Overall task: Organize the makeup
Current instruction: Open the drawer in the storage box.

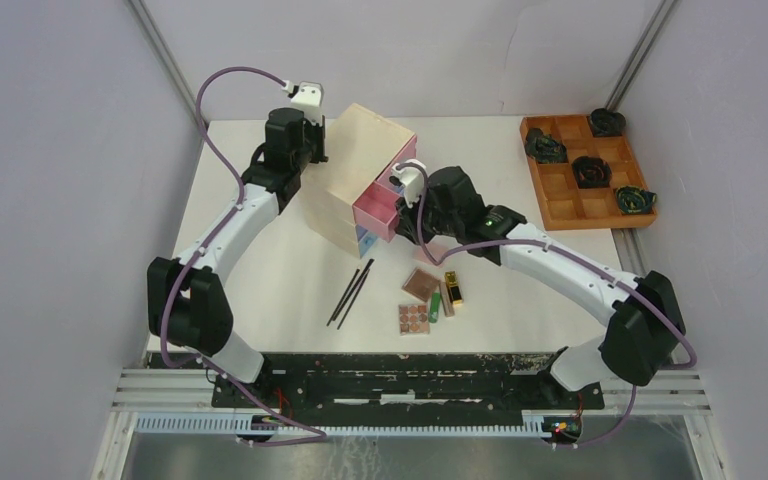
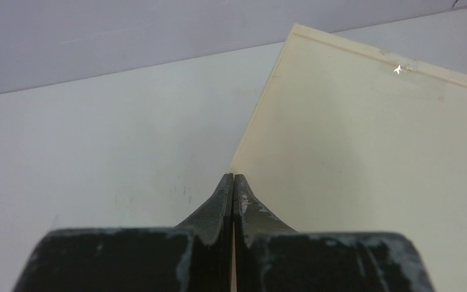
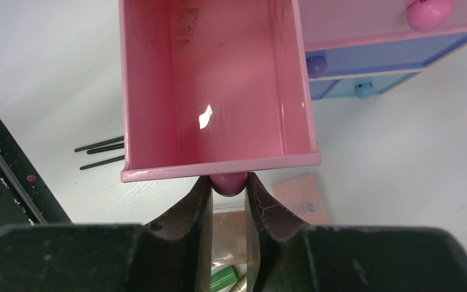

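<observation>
- desk (image 1: 260, 270): white, matt, smooth; faint grey smudges in the left wrist view.
- chest (image 2: 371, 152): pale wood, matt, even surface; one piece of clear, shiny tape near its top edge.
- pink drawer (image 3: 219, 91): painted, glossy inside, bright reflection on its floor; dark speckled scuffs toward the back.
- knob (image 3: 228, 182): pink, smooth, shiny.
- left fingers (image 2: 219, 207): dark, hard, matt; pale scratches, worn edges.
- right fingers (image 3: 197, 213): same dark material, fine pale scratch lines.
- gold tube (image 1: 454, 288): shiny, metallic look.
- black sticks (image 1: 350, 293): thin, matt black.
- grid tray (image 1: 563, 210): orange-brown wood, low sheen.
- base plate (image 1: 400, 375): black paint, chipped, white patches.
</observation>
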Controlling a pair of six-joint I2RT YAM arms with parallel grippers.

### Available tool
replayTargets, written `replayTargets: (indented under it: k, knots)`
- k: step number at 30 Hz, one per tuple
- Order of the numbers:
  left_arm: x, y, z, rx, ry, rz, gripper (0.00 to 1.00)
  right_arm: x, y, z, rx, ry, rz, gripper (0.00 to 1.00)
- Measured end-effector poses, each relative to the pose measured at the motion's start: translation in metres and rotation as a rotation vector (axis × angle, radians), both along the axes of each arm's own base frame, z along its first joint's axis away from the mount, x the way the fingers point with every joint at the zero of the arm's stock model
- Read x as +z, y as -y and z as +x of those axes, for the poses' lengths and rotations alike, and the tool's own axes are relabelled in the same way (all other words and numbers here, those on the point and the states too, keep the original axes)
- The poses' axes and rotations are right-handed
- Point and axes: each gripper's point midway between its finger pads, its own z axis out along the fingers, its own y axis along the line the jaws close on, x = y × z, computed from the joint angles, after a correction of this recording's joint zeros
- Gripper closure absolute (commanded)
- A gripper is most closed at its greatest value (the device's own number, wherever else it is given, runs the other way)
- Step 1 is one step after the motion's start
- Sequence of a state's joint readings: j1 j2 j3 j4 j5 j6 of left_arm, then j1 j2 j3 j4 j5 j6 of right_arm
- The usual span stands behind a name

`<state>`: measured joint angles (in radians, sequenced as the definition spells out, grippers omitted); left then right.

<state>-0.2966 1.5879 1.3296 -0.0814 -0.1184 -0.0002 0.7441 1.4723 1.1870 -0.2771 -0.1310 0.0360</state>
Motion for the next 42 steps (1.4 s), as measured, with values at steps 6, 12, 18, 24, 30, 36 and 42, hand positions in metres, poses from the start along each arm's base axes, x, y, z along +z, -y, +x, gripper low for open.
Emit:
replayTargets:
  k: [6, 12, 18, 24, 30, 36, 42]
  knots:
    - [0.000, 0.000, 0.000, -0.001, 0.002, -0.001, 0.97, -0.001, 0.013, -0.007, -0.019, 0.007, -0.019, 0.93]
    - [0.000, 0.000, 0.000, -0.005, 0.001, -0.003, 0.97, -0.002, 0.025, -0.013, -0.040, 0.016, -0.034, 0.94]
    - [0.000, 0.001, 0.000, -0.010, 0.000, -0.005, 0.97, -0.002, 0.033, -0.014, -0.062, 0.027, -0.048, 0.73]
    - [0.000, 0.001, 0.000, -0.011, 0.001, -0.006, 0.97, -0.005, 0.041, -0.013, -0.094, 0.026, -0.077, 0.38]
    - [0.000, 0.001, 0.001, -0.011, 0.002, -0.006, 0.97, -0.004, 0.053, -0.016, -0.120, 0.027, -0.108, 0.32]
    - [0.000, 0.001, 0.001, -0.011, 0.002, -0.007, 0.97, 0.017, 0.066, -0.030, -0.131, 0.042, -0.083, 0.32]
    - [0.000, 0.001, 0.001, -0.012, 0.003, -0.007, 0.97, 0.032, 0.073, -0.057, -0.104, 0.034, -0.071, 0.35]
